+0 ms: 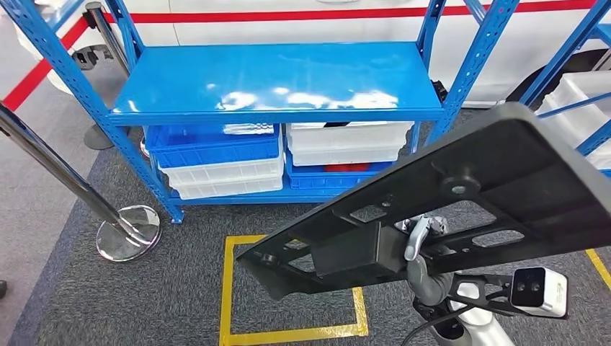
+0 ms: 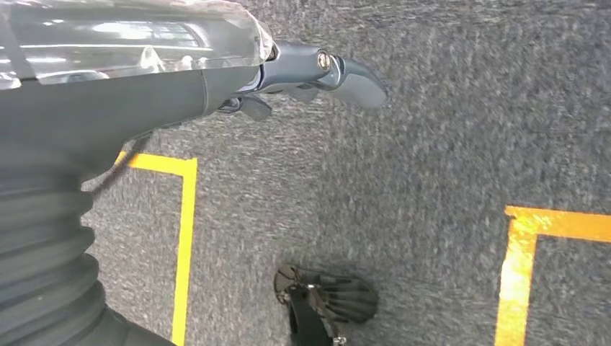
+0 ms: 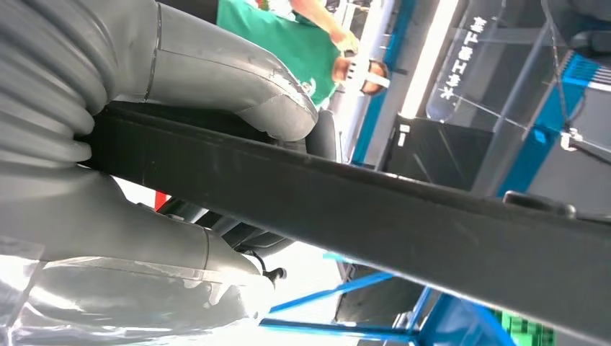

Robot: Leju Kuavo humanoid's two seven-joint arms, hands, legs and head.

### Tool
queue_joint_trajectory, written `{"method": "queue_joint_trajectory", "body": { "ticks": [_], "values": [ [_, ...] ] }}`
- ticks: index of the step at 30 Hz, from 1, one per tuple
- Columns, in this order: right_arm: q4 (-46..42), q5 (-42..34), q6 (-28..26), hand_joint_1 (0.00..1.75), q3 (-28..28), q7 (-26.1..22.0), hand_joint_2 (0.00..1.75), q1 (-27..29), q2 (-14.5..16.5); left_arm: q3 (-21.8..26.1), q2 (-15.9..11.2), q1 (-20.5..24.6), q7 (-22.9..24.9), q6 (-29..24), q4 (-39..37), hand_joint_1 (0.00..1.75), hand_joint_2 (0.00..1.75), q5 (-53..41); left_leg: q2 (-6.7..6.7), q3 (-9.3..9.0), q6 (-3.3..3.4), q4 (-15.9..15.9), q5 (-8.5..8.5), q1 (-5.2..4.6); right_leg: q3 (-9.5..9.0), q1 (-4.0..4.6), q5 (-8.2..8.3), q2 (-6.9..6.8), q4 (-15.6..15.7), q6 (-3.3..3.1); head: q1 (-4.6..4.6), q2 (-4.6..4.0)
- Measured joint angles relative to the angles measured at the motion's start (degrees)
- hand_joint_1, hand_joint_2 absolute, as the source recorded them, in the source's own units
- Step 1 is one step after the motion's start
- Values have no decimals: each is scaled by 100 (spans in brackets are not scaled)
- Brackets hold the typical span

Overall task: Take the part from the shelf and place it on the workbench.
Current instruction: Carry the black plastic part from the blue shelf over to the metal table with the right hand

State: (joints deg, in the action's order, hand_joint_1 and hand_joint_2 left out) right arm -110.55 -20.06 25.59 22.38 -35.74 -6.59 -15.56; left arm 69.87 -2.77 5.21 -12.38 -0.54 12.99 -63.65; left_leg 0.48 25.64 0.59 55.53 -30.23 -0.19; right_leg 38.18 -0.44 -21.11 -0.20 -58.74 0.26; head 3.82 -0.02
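Black part [image 1: 497, 173] held up by the right hand [image 1: 425, 249], lower right of the head view.
Its fingers [image 3: 238, 86] clamp the part's edge. Behind, the blue shelf [image 1: 277, 79] fills the upper centre, bins [image 1: 216, 155] below. Left hand [image 2: 317, 72] hangs over grey carpet [image 2: 432, 180], fingers loosely curled, holding nothing.

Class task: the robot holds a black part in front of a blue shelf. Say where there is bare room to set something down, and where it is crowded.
Free: the top board of the shelf, bare between its blue posts. Also the carpet inside the yellow tape square. Crowded: the lower level, packed with stacked bins. The part in the right hand blocks the near right.
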Motion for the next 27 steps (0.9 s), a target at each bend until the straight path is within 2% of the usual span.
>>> {"method": "queue_joint_trajectory", "body": {
  "ticks": [1, 2, 4, 5, 6, 7, 8, 10, 11, 12, 14, 16, 17, 19, 20, 21, 22, 23, 24, 25, 26, 27],
  "values": [
    [-1, 46, -8, 175, -6, 0, 175, 2, -1, -2, 8, 3, 10, 1, -1, 0, 175, 2, 9, 30, 38, -26, 63, 10, 53, -8, -92, 7, -96, 27, 0, 0],
    [-2, 90, -22, 175, -4, 0, 175, 1, 1, -3, 22, 6, 28, -2, -1, 0, 175, 8, 20, 70, 67, -47, 126, 18, 149, -14, -270, 14, -317, 50, 0, 0],
    [3, 141, -44, 175, 31, 0, 175, -22, 4, -3, 64, 10, 96, -31, -1, 0, 175, 44, 30, 177, 98, -35, 209, 10, 416, -28, -750, 18, -1066, 82, 0, 0],
    [12, 148, -46, 175, 62, 0, 175, -50, 7, -2, 89, 7, 132, -48, -1, 0, 175, 66, 32, 230, 98, -20, 243, 6, 510, -33, -912, 17, -1404, 99, 0, 0],
    [25, 149, -47, 175, 99, 0, 175, -87, 7, -1, 116, 4, 161, -65, -1, 0, 175, 89, 32, 279, 94, 0, 269, 5, 516, -35, -969, 15, -1569, 110, 1, 0],
    [37, 148, -49, 175, 134, 0, 175, -131, 8, 0, 141, 3, 179, -78, -1, 0, 175, 101, 31, 321, 88, 27, 285, 7, 401, -38, -917, 14, -1496, 115, 0, 0],
    [46, 148, -53, 175, 164, 0, 175, -176, 8, 1, 162, 2, 189, -85, -2, 0, 175, 109, 29, 353, 79, 59, 291, 10, 176, -40, -786, 12, -1203, 114, 1, 0],
    [53, 147, -66, 175, 201, 0, 175, -256, 9, 1, 199, 5, 193, -94, -3, 0, 175, 120, 23, 410, 44, 145, 275, 4, -319, -29, -584, 10, -417, 77, 0, 0],
    [56, 142, -70, 175, 215, 0, 175, -294, 9, 2, 211, 7, 194, -98, -3, 0, 175, 130, 21, 438, 17, 181, 268, -4, -458, -18, -548, 11, -165, 42, 0, 0],
    [61, 131, -71, 175, 233, 0, 175, -326, 10, 4, 221, 8, 197, -105, -3, 0, 175, 148, 23, 462, -12, 204, 265, -13, -508, -5, -557, 15, -49, 3, 0, 0],
    [72, 101, -51, 175, 275, 0, 175, -382, 11, 11, 238, 9, 202, -130, -3, 0, 175, 197, 38, 484, -73, 207, 274, -17, -486, 5, -540, 37, -32, -72, 0, 0],
    [80, 76, -8, 175, 333, 0, 175, -451, 23, 24, 259, 11, 204, -161, -3, 0, 175, 263, 31, 530, -138, 316, 179, -4, -486, -15, -504, 67, 7, -140, 0, 0],
    [85, 68, 20, 175, 366, 0, 175, -486, 35, 36, 270, 12, 203, -176, -3, 0, 175, 298, 21, 619, -171, 525, 42, 6, -486, -30, -487, 86, 26, -168, 0, 0],
    [105, 62, 89, 175, 437, 0, 175, -528, 54, 77, 297, 8, 202, -212, -3, 0, 175, 366, 4, 949, -226, 1251, -325, 31, -478, -33, -474, 129, 29, -195, 0, 0],
    [123, 64, 131, 175, 467, 0, 175, -533, 61, 105, 310, 3, 202, -231, -3, 0, 175, 398, 4, 1126, -245, 1620, -455, 42, -472, -31, -472, 157, 25, -198, 0, 0],
    [144, 66, 174, 175, 498, 0, 175, -538, 68, 134, 326, -4, 202, -249, -3, 0, 175, 436, 4, 1238, -256, 1837, -482, 51, -470, -30, -471, 191, 21, -199, 0, 0],
    [170, 73, 220, 175, 528, 0, 175, -551, 85, 164, 340, -11, 200, -269, -3, 0, 175, 470, 0, 1250, -258, 1834, -392, 59, -471, -30, -470, 235, 16, -198, 0, 0],
    [196, 89, 257, 175, 558, 0, 175, -573, 111, 191, 354, -17, 197, -287, -3, 0, 175, 502, -18, 1151, -251, 1592, -198, 69, -475, -30, -469, 286, 12, -196, 0, 0],
    [221, 119, 285, 175, 590, 0, 175, -603, 149, 220, 363, -22, 195, -304, -3, 0, 175, 533, -86, 980, -235, 1191, 43, 79, -482, -31, -467, 342, 10, -189, 0, 0],
    [244, 166, 297, 175, 620, 0, 175, -636, 196, 253, 369, -25, 195, -322, -3, 0, 175, 561, -219, 804, -212, 795, 221, 88, -478, -28, -462, 398, 8, -172, 0, 0],
    [261, 234, 291, 175, 654, 0, 175, -666, 249, 289, 378, -28, 199, -342, -3, 0, 175, 592, -336, 669, -188, 472, 330, 93, -464, -30, -452, 453, 3, -146, 1, 0],
    [273, 304, 279, 175, 689, 0, 175, -686, 306, 326, 385, -30, 211, -368, -3, 0, 175, 626, -427, 599, -168, 294, 364, 92, -439, -38, -435, 508, 2, -110, 1, 0]
  ]
}}
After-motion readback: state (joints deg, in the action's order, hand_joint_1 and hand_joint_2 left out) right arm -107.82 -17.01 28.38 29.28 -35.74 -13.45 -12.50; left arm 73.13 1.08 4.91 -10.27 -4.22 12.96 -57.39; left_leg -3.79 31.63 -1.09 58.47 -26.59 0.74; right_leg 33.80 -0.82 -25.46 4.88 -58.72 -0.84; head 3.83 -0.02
